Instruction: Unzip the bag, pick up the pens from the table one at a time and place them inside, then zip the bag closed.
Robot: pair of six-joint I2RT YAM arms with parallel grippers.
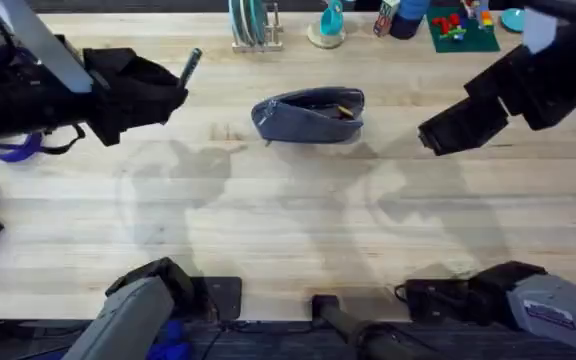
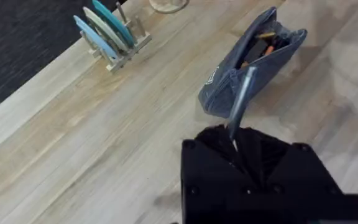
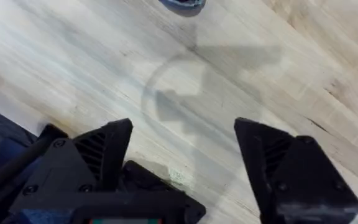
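Blue-grey fabric, the bag (image 1: 308,117) lay unzipped mid-table (image 1: 298,230), its contents showing; the left gripper (image 2: 236,138), raised off to the bag's left, was clamped on a silver pen (image 2: 241,102); the right gripper (image 3: 182,162) hung with fingers spread apart over bare wood.

pale plank table (image 1: 298,215); open bag (image 1: 308,117) on it

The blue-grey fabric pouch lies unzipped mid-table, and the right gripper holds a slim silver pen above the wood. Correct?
One slip: the slim silver pen is in the left gripper, not the right. The left wrist view shows it clamped there, pointing toward the unzipped blue-grey fabric pouch. The right gripper is open with nothing in it.
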